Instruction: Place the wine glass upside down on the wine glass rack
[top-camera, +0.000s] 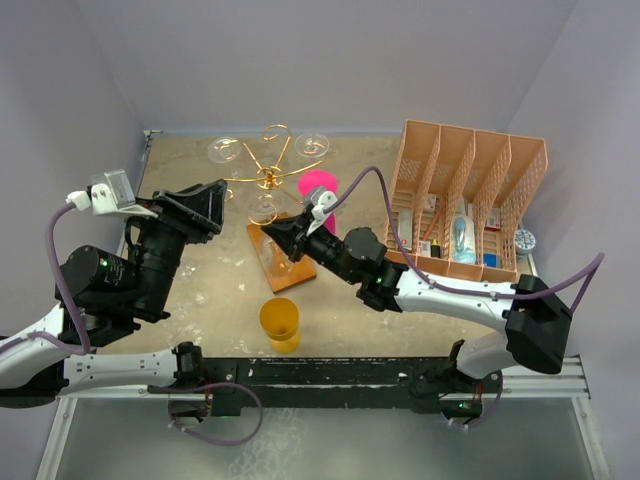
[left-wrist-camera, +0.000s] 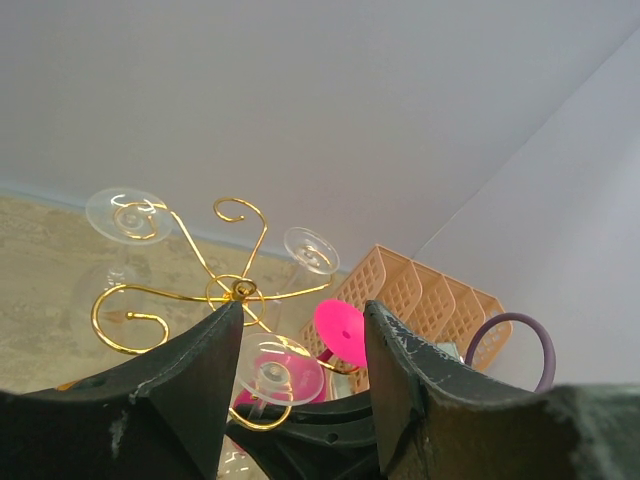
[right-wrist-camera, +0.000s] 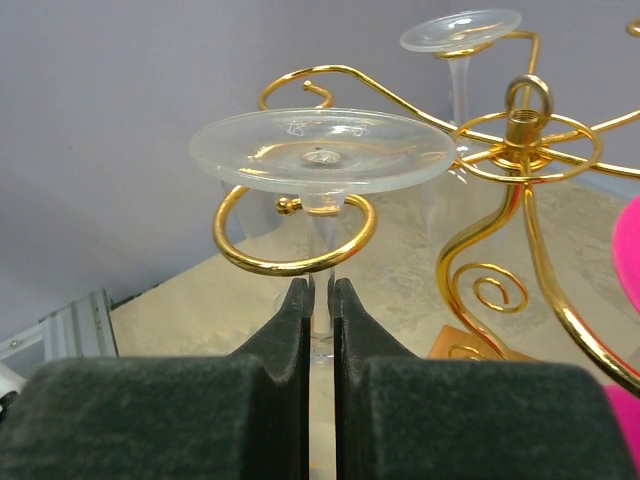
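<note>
My right pincer (right-wrist-camera: 320, 287) is clamped narrow on the stem of the wine glass (right-wrist-camera: 322, 150), whose foot is still a little above a curl of the wine glass rack (right-wrist-camera: 525, 128). Next I'd let go gently and back straight out. The left pincer (left-wrist-camera: 302, 312) hangs wide and empty.

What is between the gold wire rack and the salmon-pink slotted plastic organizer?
A bright pink plastic object with a round top stands between them, with the black right arm crossing in front; the top external view shows this.
</note>
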